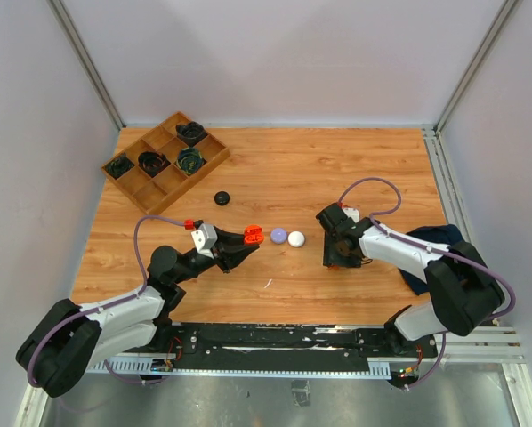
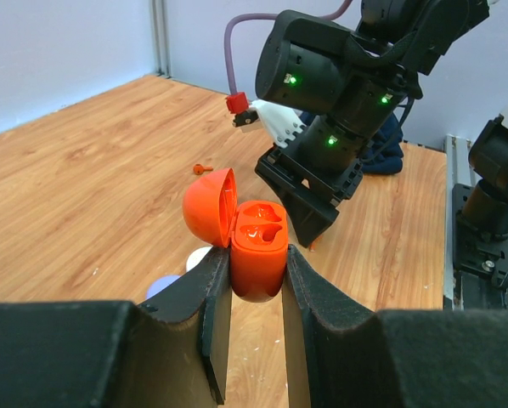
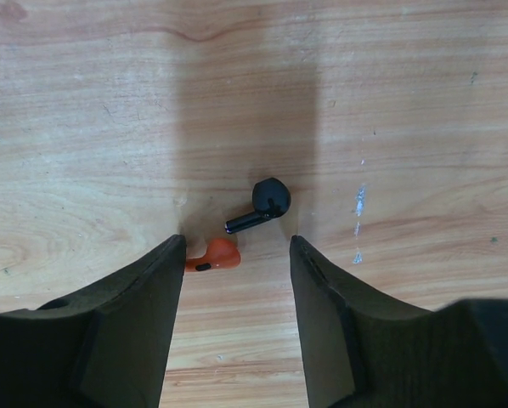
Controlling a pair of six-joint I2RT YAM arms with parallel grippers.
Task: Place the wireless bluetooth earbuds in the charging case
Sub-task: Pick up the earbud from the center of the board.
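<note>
Left fingers (image 2: 186,297) pinch the orange case (image 2: 258,255) upright with its lid flipped open and its wells looking empty. The right fingers (image 3: 135,314) stand open low over the bench (image 1: 337,169), straddling the orange earbud (image 3: 213,255) and the black earbud (image 3: 261,204). We judge the pick goes best if we centre on the orange one alone, since it lies against one finger, and close gently without nudging the black. Count: four round cases, namely the orange, purple case (image 1: 278,235), white case (image 1: 296,238) and black case (image 1: 221,197); three earbuds we are sure of; one tray (image 1: 201,176) holding four coiled cables (image 1: 192,132).
</note>
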